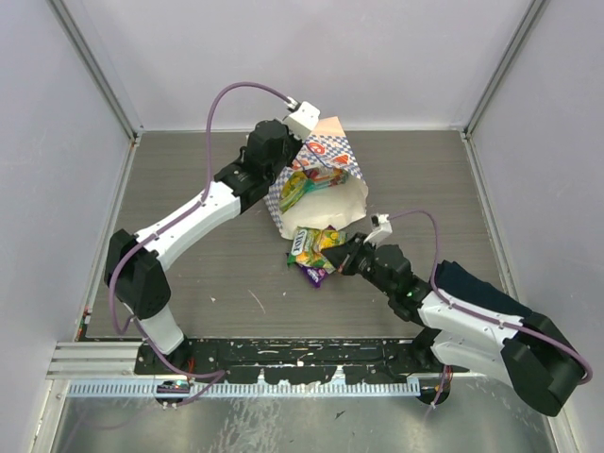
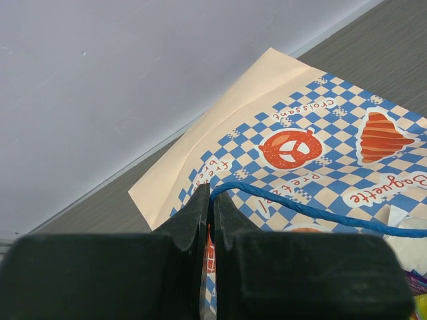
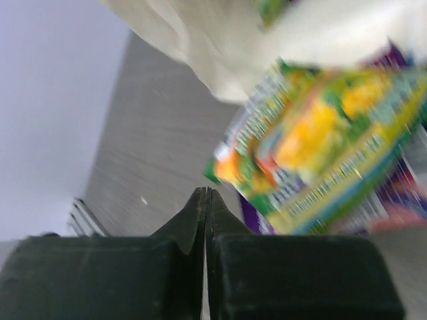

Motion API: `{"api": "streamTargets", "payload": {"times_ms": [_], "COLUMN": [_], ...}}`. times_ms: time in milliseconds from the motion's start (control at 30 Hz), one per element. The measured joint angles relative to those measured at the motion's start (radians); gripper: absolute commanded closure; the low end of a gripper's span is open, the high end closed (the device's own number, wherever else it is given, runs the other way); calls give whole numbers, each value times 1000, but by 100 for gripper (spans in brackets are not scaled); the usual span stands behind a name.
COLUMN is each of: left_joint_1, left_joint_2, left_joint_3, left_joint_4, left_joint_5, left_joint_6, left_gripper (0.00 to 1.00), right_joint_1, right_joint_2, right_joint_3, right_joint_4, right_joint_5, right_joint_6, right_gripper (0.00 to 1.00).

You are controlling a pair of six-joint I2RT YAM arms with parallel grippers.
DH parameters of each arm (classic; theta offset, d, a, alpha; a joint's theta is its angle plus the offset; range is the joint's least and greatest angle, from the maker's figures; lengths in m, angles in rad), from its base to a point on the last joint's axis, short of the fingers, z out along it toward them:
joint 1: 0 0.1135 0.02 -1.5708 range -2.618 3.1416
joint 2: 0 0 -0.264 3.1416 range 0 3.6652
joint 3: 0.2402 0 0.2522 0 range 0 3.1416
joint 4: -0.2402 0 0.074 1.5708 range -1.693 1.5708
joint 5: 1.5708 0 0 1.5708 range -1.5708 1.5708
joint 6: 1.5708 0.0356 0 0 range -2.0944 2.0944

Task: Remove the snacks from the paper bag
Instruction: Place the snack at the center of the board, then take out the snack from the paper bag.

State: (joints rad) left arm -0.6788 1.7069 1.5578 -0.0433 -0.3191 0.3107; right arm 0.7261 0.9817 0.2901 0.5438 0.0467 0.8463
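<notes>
Fig.: dark cloth (image 1: 469, 280) lay on the table (image 1: 208, 274), right of the paper bag (image 1: 326, 151) and nearer the arm bases. Bag: beige w/ blue-white checks and red pics, tipped over, mouth open. Snacks (image 1: 314, 253): glossy green-yellow and purple pkts just outside the mouth, more inside. Left gripper (image 2: 210, 195) pinched the bag's blue cord handle (image 2: 300, 210). Right gripper (image 3: 205, 193): fingers pressed together, nothing between, beside the outer pkts

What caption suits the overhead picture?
Left gripper holds the tipped paper bag; candy packets lie at its mouth beside the shut right gripper.
</notes>
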Motion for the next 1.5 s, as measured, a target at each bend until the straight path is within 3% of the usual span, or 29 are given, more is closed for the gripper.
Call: {"api": "streamTargets", "payload": {"times_ms": [33, 100, 167, 300, 667, 900, 1033, 1200, 1367, 1467, 1500], "left_joint_1": [0, 0, 0, 0, 0, 2, 5, 5, 6, 7, 7], "left_joint_2": [0, 0, 0, -3, -4, -4, -4, -3, -2, 2, 5], "left_joint_3": [-3, -8, -14, -25, -13, 66, 98, 100, 100, 101, 101], "left_joint_4": [4, 12, 21, 27, -46, -136, -161, -198, -210, -210, -210], "left_joint_5": [0, 0, 0, 2, -4, -11, -11, -11, -18, -24, -27], "left_joint_6": [0, 0, 0, 0, -17, -61, -79, -87, -87, -87, -87], "left_gripper": [94, 93, 93, 98, 99, 98, 98, 98, 97, 97, 97], "right_joint_1": [0, 0, 0, 0, -38, -112, -146, -170, -170, -170, -170], "right_joint_2": [3, 5, 5, 14, 433, 776, 948, 1104, 1182, 1194, 1194], "right_joint_3": [-12, -48, -60, -2, 368, 454, 493, 595, 677, 690, 690], "right_joint_4": [-31, -101, -168, -237, 2, 182, 315, 470, 541, 553, 555], "right_joint_5": [-11, -29, -32, 0, 161, 172, 169, 134, 85, 63, 56], "right_joint_6": [-4, -16, -27, -76, -119, -51, -26, 7, 35, 53, 57], "right_gripper": [67, 40, 28, 20, 20, 18, 22, 35, 68, 71, 78]}}
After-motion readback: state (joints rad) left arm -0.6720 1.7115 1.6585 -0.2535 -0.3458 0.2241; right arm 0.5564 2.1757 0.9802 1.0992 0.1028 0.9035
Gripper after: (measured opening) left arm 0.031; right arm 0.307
